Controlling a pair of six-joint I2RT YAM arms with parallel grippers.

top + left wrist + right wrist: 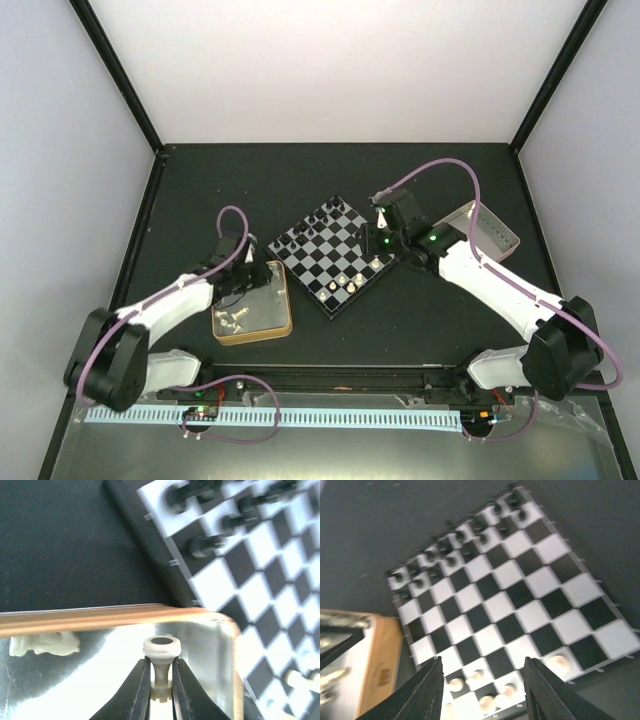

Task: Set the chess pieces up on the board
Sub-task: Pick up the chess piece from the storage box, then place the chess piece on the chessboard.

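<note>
The board (338,255) lies at mid-table, turned like a diamond. Black chess pieces (320,222) fill its far rows, also seen in the right wrist view (455,540). A few cream-white chess pieces (350,282) stand along its near edge (485,680). My left gripper (161,672) is inside the gold-rimmed tin (100,617), shut on the stem of a cream-white chess piece (161,652) whose round base faces the camera. My right gripper (482,667) hovers open over the board's near right edge, nothing between its fingers.
More loose white pieces (232,320) lie in the tin (285,300) left of the board, one cluster against its far wall (45,644). A pinkish silver tray (495,230) sits at the right behind my right arm. Black frame posts stand at the far corners.
</note>
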